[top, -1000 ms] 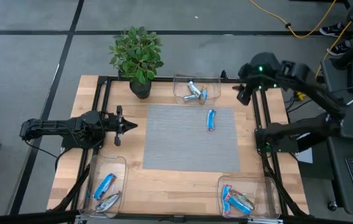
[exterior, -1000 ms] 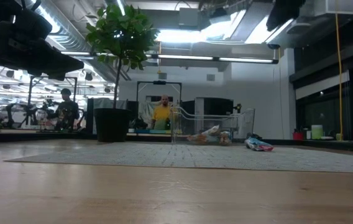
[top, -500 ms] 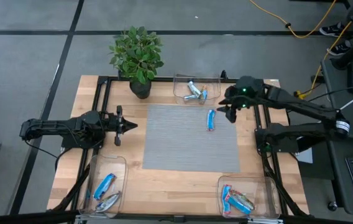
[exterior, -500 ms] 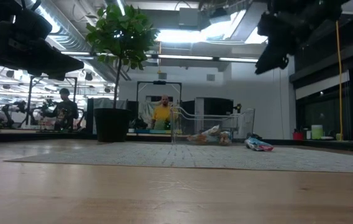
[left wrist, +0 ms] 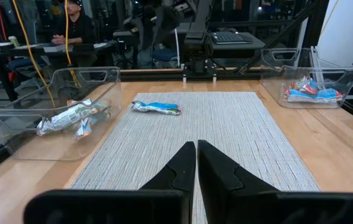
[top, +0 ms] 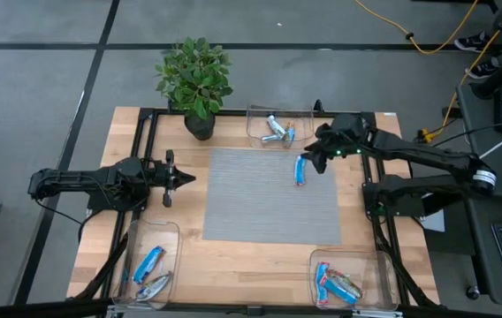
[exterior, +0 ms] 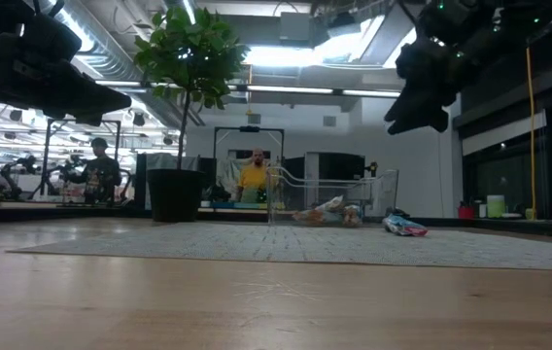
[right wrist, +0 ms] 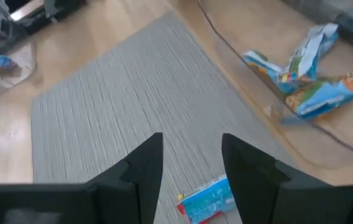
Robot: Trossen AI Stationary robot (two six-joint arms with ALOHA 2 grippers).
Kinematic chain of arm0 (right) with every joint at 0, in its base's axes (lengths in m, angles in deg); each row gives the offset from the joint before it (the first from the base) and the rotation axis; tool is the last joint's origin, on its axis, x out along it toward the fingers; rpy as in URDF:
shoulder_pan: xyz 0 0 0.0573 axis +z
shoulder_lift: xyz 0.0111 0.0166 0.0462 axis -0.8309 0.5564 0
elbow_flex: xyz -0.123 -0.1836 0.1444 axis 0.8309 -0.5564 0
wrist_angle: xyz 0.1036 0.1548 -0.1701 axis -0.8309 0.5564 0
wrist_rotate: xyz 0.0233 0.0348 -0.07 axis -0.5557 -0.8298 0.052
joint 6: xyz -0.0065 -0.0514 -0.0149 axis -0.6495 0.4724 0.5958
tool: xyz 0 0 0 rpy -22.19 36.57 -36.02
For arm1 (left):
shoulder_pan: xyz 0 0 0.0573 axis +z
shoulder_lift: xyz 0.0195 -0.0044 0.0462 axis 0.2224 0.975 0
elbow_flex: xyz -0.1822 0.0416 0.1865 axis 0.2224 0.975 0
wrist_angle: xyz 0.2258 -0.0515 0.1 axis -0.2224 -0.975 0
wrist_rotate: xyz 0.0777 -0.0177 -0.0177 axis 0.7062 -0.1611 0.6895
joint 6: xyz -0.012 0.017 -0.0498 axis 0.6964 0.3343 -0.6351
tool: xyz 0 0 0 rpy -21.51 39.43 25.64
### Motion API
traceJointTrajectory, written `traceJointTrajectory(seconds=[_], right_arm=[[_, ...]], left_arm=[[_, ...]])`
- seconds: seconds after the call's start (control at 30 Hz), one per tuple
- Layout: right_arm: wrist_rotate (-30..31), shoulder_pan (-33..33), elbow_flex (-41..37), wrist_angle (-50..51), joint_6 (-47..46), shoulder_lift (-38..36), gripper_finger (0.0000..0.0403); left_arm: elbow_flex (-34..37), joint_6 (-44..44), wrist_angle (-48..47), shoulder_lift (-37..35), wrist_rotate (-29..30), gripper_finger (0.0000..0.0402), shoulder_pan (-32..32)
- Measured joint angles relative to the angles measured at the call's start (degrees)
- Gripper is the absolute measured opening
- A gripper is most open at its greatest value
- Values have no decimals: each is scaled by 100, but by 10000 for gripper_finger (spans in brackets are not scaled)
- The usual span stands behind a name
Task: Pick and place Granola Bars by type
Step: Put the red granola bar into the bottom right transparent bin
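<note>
Left of centre in the overhead frame, the left gripper [top: 180, 177] waits above the bare wood beside the grey mat [top: 269, 208], its fingers [left wrist: 179, 171] pressed together. Below it, in the lower left corner, a clear bin [top: 149, 265] holds a blue bar and a silvery one. At upper left of centre a potted plant [top: 195, 81] stands on the table's far edge. Just right of it, along the top edge, a second bin [top: 279, 126] holds several wrapped bars, silver and blue. Near the mat's upper right part lies a single blue bar [top: 300, 170], flat on the weave. The right gripper [top: 320, 159] hangs just beside and above that bar, fingers [right wrist: 144, 168] spread apart with nothing between them; in its own wrist camera the blue bar [right wrist: 206, 200] shows between the two fingers, below them. In the lower right corner a third bin [top: 350, 281] holds blue and reddish bars.
</note>
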Motion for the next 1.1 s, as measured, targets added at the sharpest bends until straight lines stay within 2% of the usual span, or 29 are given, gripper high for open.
traceJointTrajectory(seconds=[0.4, 0.57, 0.67, 0.93, 1.1], right_arm=[[-44, 69, -3, 95, -878, 854, 166], [488, 173, -3, 95, -1276, 1230, 172], [821, 193, -3, 97, -1455, 1426, 198], [1099, 197, -3, 85, -2124, 1978, 309], [1316, 197, -3, 42, -2589, 2386, 338]], left_arm=[[-1, 0, -1, 0, 1, 6, 1], [0, 0, -1, 0, -1, 8, -1], [-1, 0, 1, 0, -1, 7, 1], [1, 0, -1, 0, 1, 7, 1], [0, 0, 0, 0, 0, 11, 1]])
